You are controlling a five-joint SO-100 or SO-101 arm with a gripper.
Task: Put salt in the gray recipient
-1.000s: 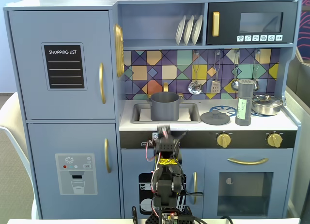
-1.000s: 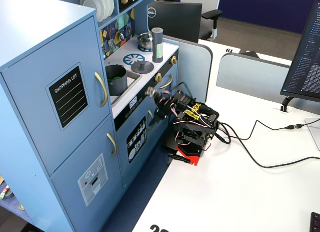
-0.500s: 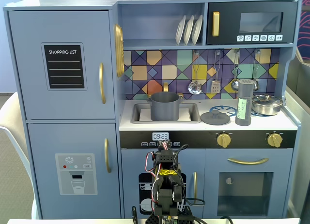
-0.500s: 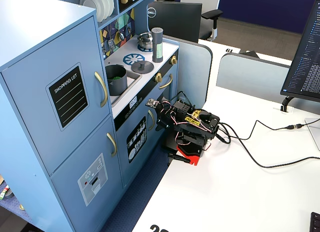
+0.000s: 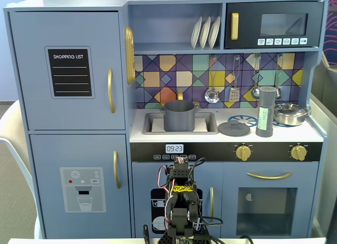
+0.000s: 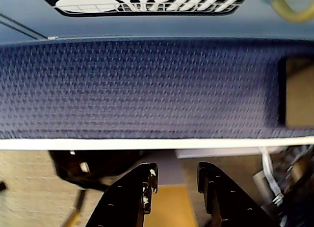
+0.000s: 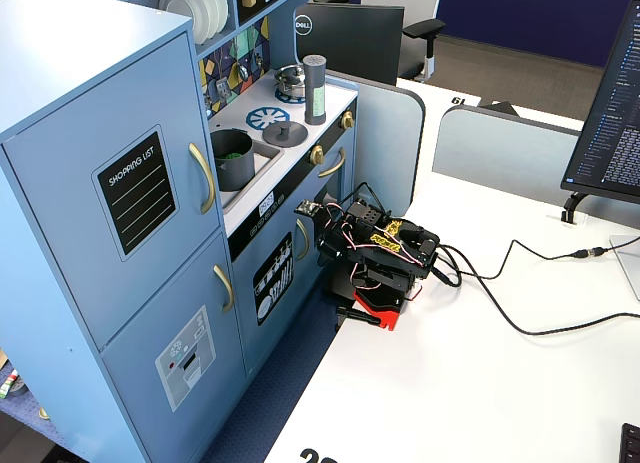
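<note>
Toy kitchen surface (image 5: 316, 134) carries the salt (image 5: 266, 112) beside the flat lid (image 5: 234, 128); the gray recipient (image 5: 179, 116) sits in the sink. Folded arm's jaws stand apart, empty.

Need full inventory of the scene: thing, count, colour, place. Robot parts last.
salt shaker: 1, dark gray with pale green label, upright on the stovetop, front fixed view
gray pot: 1, matte dark gray, standing in the sink
lid: 1, flat gray with knob, on counter between sink and shaker
steel pan: 1, shiny, right of the shaker
plates: 3, white, on the shelf rack
utensils: 4, hanging on the tiled backsplash
toy kitchen: 1, blue with gold handles
monitors: 2, dark, right edge and top centre of side fixed view
cables: black, across the white desk
arm: 1, black, folded low before the kitchen
gripper: 1, black, slightly open, empty, wrist view
</note>
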